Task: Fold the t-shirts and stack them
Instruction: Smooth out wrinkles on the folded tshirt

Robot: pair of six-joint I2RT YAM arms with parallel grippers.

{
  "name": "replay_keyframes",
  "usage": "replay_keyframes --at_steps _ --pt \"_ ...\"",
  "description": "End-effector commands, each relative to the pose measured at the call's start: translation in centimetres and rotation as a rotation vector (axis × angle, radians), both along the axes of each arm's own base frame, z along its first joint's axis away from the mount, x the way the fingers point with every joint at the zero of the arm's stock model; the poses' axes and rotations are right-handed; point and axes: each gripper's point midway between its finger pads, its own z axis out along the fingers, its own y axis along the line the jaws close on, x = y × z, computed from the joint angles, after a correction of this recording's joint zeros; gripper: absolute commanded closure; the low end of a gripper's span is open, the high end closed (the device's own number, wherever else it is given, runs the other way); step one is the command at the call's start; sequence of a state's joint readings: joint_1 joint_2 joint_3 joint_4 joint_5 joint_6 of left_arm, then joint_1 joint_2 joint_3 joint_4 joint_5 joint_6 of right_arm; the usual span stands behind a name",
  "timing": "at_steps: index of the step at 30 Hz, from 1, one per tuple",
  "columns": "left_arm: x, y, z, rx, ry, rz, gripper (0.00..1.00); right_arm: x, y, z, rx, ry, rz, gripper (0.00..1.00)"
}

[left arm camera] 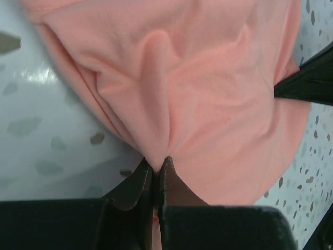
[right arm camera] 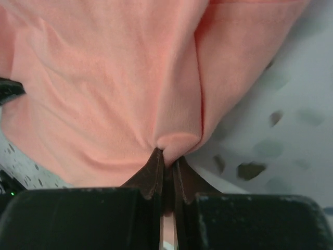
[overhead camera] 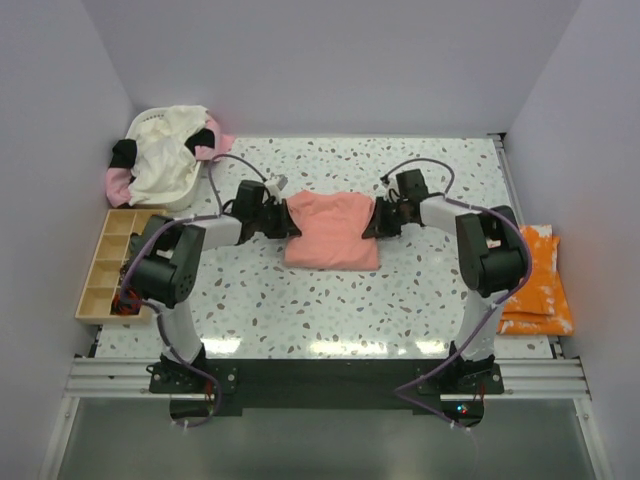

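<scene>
2 arms, 1 shirt: the salmon-pink t-shirt [overhead camera: 332, 230] lies partly folded in a rough rectangle on the speckled table [overhead camera: 400, 300], with a claw on each of its side edges. The left gripper [left arm camera: 156, 165] is pressed together on a pinch of the shirt's left edge, and the cloth puckers into ridges that fan away from the tips. The right gripper [right arm camera: 167, 156] is clamped in the same way on a small fold at the shirt's right edge.

The wrist views show thin jersey, soft and limp, creasing wherever it is drawn. It looks light and has no stiffness to hold a shape. It would likely sag between the 2 grips and drag on the table unless raised evenly from both sides. The best hold appears to be a doubled edge or a corner, taken through all layers. A pinch on 1 layer alone could let the fold beneath slide open.

Far left of the salmon-pink t-shirt and behind it, a white basket [overhead camera: 148, 120] holds a cream shirt [overhead camera: 165, 155] and a pink shirt [overhead camera: 120, 185] in an unfolded heap. Far to its right an orange shirt [overhead camera: 537, 280] with white splotches lies folded flat. A wooden tray [overhead camera: 110, 260] sits to its left.
</scene>
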State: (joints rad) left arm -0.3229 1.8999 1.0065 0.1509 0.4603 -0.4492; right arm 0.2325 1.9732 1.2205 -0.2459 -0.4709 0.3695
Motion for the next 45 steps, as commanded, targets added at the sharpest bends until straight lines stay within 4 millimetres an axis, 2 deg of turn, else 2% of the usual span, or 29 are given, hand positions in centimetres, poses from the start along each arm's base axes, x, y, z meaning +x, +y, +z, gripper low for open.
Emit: replay_keyframes --at_steps 1,2,3,4,5,6,7,9,10,11,14,16,17,18,20,21,22,24,27,28,30,31,34,39,42,44,45 --pt "-3.6 3.2 1.3 0.107 -0.012 0.070 1.00 -6.0 0.2 -0.3 -0.127 0.026 -0.006 1.00" --pt "-3.8 4.0 2.4 0.123 -0.039 0.099 1.00 -6.7 0.0 -0.3 -0.139 0.026 -0.014 1.00" --pt "-4.5 4.4 2.4 0.135 -0.036 0.107 1.00 -7.1 -0.4 -0.3 -0.163 0.018 -0.033 0.96" --pt "-5.5 5.0 1.8 0.152 -0.016 0.112 1.00 -8.3 -0.6 -0.1 -0.162 0.016 -0.036 0.81" --pt "-5.8 5.2 2.6 0.149 -0.037 0.119 0.98 -8.7 -0.7 0.2 -0.162 0.007 -0.043 0.68" --pt "-5.8 5.5 2.9 0.154 -0.047 0.135 0.91 -9.0 -0.9 0.5 -0.161 -0.002 -0.052 0.53" --pt "-6.2 5.7 2.9 0.155 -0.048 0.138 0.84 -9.2 -1.4 1.5 -0.161 -0.037 -0.072 0.48" --pt "-5.9 6.0 4.4 0.154 -0.094 0.168 0.57 -8.9 -1.9 2.9 -0.176 -0.082 -0.095 0.44" --pt "-6.3 6.5 4.5 0.172 -0.079 0.179 0.46 -8.4 -2.5 4.7 -0.198 -0.133 -0.119 0.41" --pt "-6.0 7.0 4.7 0.197 -0.089 0.198 0.34 -8.1 -2.7 5.6 -0.200 -0.159 -0.128 0.40" --pt "-5.1 7.6 5.2 0.236 -0.098 0.235 0.20 -6.7 -2.4 8.1 -0.182 -0.227 -0.138 0.36" --pt "-4.1 7.4 5.7 0.236 -0.097 0.241 0.18 -5.7 -1.6 9.2 -0.150 -0.252 -0.129 0.36" --pt "-3.8 7.1 5.9 0.229 -0.100 0.230 0.18 -5.4 -1.2 8.9 -0.143 -0.242 -0.122 0.36" --pt "-2.8 6.8 6.9 0.217 -0.122 0.232 0.17 -4.7 -0.9 9.4 -0.125 -0.258 -0.126 0.36" --pt "-1.9 6.2 6.7 0.213 -0.119 0.221 0.17 -4.1 -0.4 8.6 -0.115 -0.237 -0.121 0.36" --pt "-1.0 5.8 7.5 0.198 -0.137 0.218 0.17 -3.6 0.1 8.8 -0.103 -0.243 -0.119 0.36" --pt "-0.8 5.4 6.9 0.192 -0.123 0.211 0.17 -3.2 0.2 8.7 -0.100 -0.243 -0.120 0.37" --pt "0.1 4.6 7.3 0.159 -0.140 0.199 0.17 -2.5 0.9 8.3 -0.080 -0.239 -0.109 0.38" --pt "1.0 4.1 6.3 0.145 -0.125 0.196 0.18 -1.7 1.9 7.9 -0.046 -0.231 -0.097 0.41" --pt "1.1 4.0 5.3 0.149 -0.105 0.192 0.19 -1.5 2.1 7.6 -0.039 -0.225 -0.095 0.41" --pt "1.9 3.4 5.4 0.123 -0.128 0.186 0.21 -1.2 2.6 7.6 -0.013 -0.226 -0.090 0.42" --pt "1.9 3.3 4.6 0.125 -0.112 0.187 0.21 -1.2 2.8 7.1 -0.010 -0.215 -0.086 0.44" --pt "2.1 3.2 3.9 0.118 -0.116 0.185 0.29 -1.1 3.1 6.7 -0.001 -0.211 -0.077 0.51" --pt "2.0 2.8 3.5 0.099 -0.114 0.171 0.46 -1.5 3.5 5.5 0.018 -0.175 -0.060 0.55" --pt "1.9 2.9 3.1 0.099 -0.106 0.168 0.54 -1.7 3.8 4.7 0.033 -0.159 -0.050 0.62" --pt "2.0 3.0 3.0 0.102 -0.106 0.171 0.57 -1.7 3.8 4.2 0.030 -0.146 -0.050 0.71" --pt "1.9 3.0 2.8 0.104 -0.100 0.171 0.61 -1.6 3.7 4.1 0.029 -0.149 -0.051 0.74"
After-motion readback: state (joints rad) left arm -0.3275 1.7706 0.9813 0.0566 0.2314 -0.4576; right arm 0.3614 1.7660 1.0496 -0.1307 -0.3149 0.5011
